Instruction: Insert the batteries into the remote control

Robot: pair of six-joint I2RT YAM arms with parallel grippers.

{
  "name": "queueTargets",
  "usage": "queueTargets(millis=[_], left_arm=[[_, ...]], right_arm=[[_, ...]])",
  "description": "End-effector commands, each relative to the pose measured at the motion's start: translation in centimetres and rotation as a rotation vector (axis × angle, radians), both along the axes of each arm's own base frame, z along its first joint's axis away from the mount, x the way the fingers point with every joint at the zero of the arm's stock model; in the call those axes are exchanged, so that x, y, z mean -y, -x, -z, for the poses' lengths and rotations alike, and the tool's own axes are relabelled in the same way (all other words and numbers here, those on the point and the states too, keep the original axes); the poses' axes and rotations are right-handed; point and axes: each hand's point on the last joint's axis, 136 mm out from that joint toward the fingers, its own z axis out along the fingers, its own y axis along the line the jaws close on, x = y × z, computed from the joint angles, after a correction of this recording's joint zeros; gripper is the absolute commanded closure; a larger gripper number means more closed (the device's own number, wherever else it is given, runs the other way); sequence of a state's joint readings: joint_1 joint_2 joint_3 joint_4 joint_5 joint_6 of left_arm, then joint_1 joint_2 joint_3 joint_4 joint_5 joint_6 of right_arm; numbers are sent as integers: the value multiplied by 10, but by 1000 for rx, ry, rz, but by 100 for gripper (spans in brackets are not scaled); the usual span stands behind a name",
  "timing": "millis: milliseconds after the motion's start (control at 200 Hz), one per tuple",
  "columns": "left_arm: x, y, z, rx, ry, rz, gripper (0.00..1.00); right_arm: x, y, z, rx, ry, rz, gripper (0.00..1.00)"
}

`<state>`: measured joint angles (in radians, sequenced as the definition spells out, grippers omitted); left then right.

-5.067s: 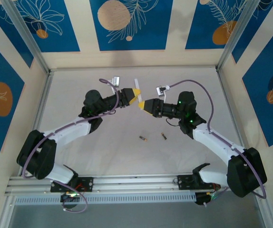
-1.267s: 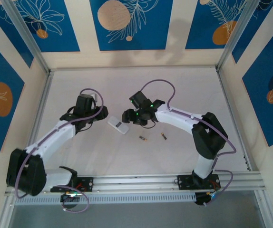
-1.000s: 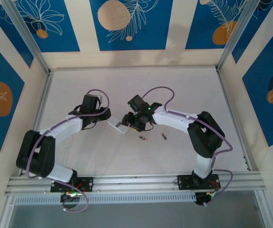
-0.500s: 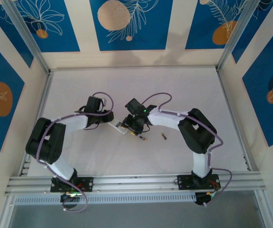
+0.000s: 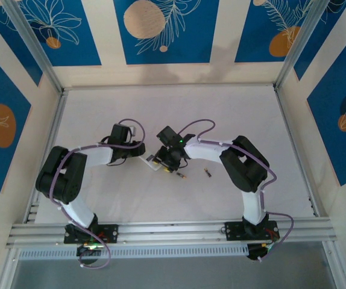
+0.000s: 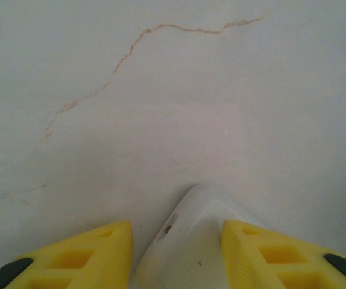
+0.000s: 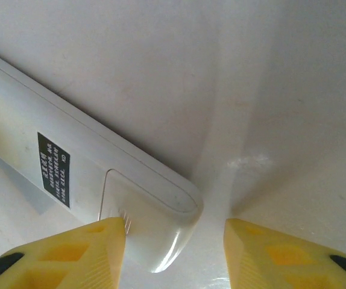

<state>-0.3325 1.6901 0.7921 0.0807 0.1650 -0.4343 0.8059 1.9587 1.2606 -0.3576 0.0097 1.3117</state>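
The white remote control (image 5: pixel 151 161) lies flat on the table between the two arms. My left gripper (image 5: pixel 141 155) stands over its left end. In the left wrist view both yellow fingers (image 6: pixel 106 250) are part open over the end of the remote control (image 6: pixel 191 253). My right gripper (image 5: pixel 163 162) stands over the other end. In the right wrist view, my right gripper (image 7: pixel 175 224) is open: the rounded end of the remote control (image 7: pixel 70 144) sits by the left finger, with a wide gap to the right finger (image 7: pixel 263 247). The two batteries (image 5: pixel 181 175) (image 5: pixel 207 173) lie loose on the table just right of the grippers.
Patterned blue and cream walls enclose the white table (image 5: pixel 245 120) at the back and sides. An aluminium rail (image 5: pixel 173 230) runs along the near edge by the arm bases. A thin brown crack line (image 6: pixel 119 60) marks the surface ahead of the left gripper.
Both arms have folded in toward the remote control. The left gripper moved down onto its end. The right gripper's jaws have narrowed around the other end. The batteries have not moved.
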Motion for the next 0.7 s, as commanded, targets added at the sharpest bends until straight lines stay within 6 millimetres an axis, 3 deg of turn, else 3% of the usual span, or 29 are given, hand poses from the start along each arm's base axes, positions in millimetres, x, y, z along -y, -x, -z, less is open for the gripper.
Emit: queueTargets(millis=[0, 410, 695], left_arm=[[-3, 10, 13, -37, -6, 20, 57], [-3, 12, 9, -26, 7, 16, 57], [-4, 14, 7, -20, 7, 12, 57]], right_arm=[[-9, 1, 2, -19, -13, -6, 53], [-18, 7, 5, -34, -34, -15, 50], [-12, 12, 16, -56, -22, -3, 70]])
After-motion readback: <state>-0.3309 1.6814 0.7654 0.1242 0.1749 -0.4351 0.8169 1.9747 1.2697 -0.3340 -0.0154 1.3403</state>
